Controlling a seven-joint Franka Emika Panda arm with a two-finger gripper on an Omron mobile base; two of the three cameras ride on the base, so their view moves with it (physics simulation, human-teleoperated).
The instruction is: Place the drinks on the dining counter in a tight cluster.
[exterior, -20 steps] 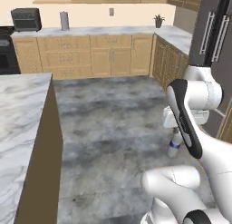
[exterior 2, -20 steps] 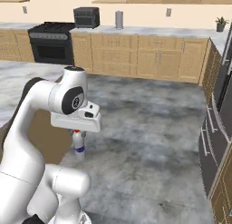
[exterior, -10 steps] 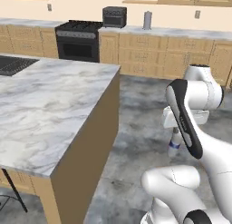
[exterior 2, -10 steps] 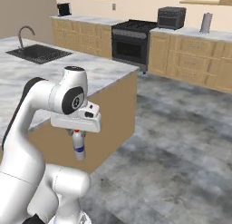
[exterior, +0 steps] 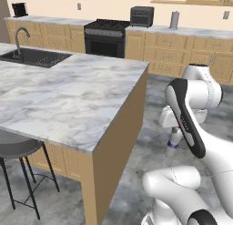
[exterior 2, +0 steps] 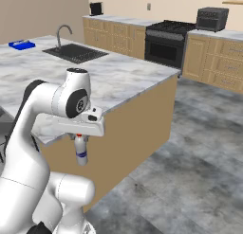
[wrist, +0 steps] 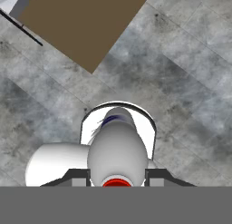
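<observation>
Drinks are represented by a single one — the small whitish-grey bottle [exterior: 173,144] with a red cap and blue label, hanging upright in the air above the grey floor [exterior: 136,174], beside the end of the dining bench [exterior: 68,101] and apart from it. In the left base view most of the bottle shows beside the arm's white forearm, with the blue band in sight; a bit of the red cap shows under the hand. On the left of that view a round grey stool [exterior: 16,146] is cut off by the frame edge. The black sink [exterior: 34,58] with its curved tap is set in the far part of the marble top.

The right base view gives the bottle more plainly, hanging under the white hand, its red cap just at the hand's underside. The pincer [exterior 2: 79,136] itself is mostly hidden by the hand's housing there. A small blue object [exterior 2: 21,44] lies on the far left of the bench top, too small to make out.

In the hand view the pincer's dark fingertips [wrist: 77,175] press against either side of the bottle's neck just below the red cap — it is closed on the bottle, holding it clear of the floor. Behind it a tan wood panel [wrist: 86,23] of the bench base stands at the upper left.
</observation>
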